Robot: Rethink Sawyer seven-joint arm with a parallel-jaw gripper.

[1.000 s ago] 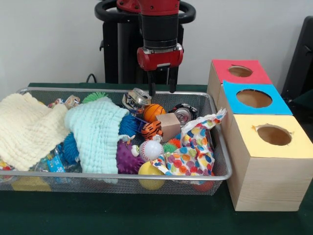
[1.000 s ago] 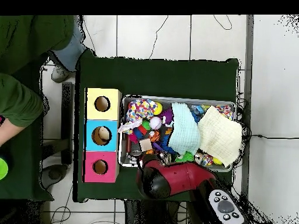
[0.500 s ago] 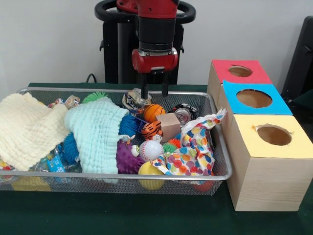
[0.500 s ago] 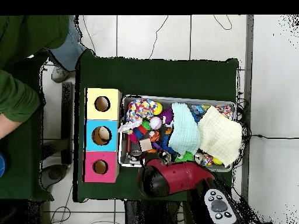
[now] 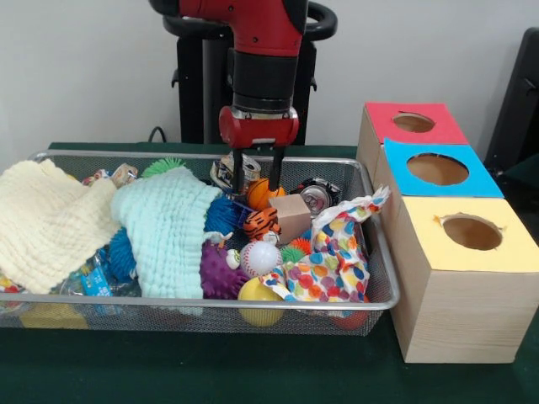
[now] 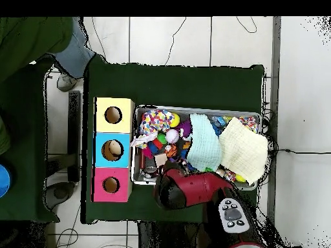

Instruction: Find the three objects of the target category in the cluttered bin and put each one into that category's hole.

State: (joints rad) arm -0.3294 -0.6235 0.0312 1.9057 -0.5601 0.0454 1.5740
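We judge the step in hand to be a descent onto one item at the far side of the wire bin [image 5: 383,252]. The hand [image 5: 256,172] hangs there with its two fingers apart and nothing held; the tips straddle the orange ball [image 5: 263,192], with the crushed can [image 5: 229,171] just left of it. Which item is the target we cannot tell from these views, though the ball looks the likelier.

To do this well, we keep the fingers spread until both tips clear the ball's sides, then lower straight, avoiding the can and the wooden block [image 5: 291,217] just nearer. We close only once the ball sits midway between the fingers, since a round object squirts out of an off-centre pinch. The three holed boxes [image 5: 459,278] stand right of the bin on the worktop [image 5: 210,370].
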